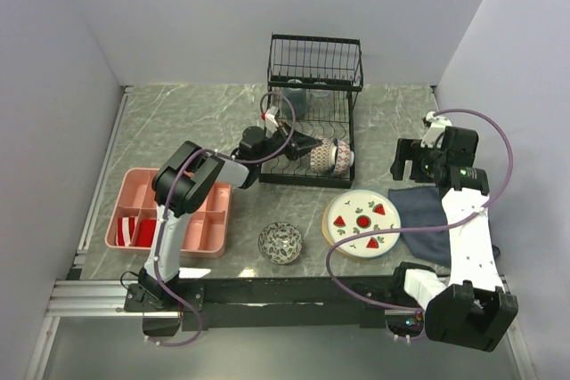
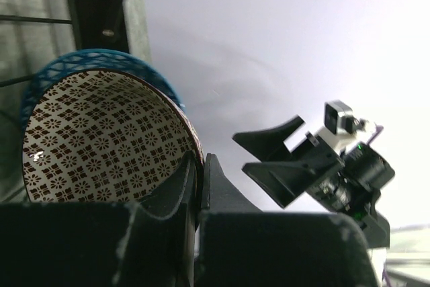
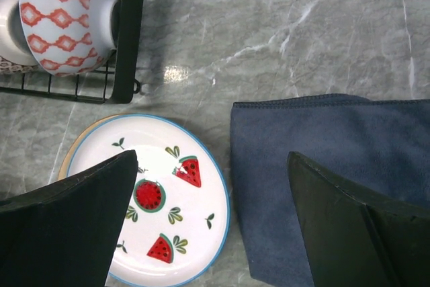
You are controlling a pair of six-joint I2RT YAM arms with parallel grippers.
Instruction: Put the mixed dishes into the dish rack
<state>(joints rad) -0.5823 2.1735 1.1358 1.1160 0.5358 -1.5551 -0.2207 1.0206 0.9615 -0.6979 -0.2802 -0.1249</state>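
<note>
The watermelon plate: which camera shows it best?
The top external view shows the whole watermelon plate lying flat on the table beside the blue cloth, in front of the dish rack. The right wrist view is closer and sharper, but its end effector hides the plate's lower-left part. The left wrist view misses it.

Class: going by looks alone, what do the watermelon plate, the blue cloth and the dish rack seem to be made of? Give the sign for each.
Watermelon plate: likely glazed ceramic or melamine; smooth white face with a crisp printed pattern.
Blue cloth: soft matte fabric, probably microfibre; stitched hem, no shine.
Dish rack: black coated metal wire, judging by its thin rigid bars.
</note>
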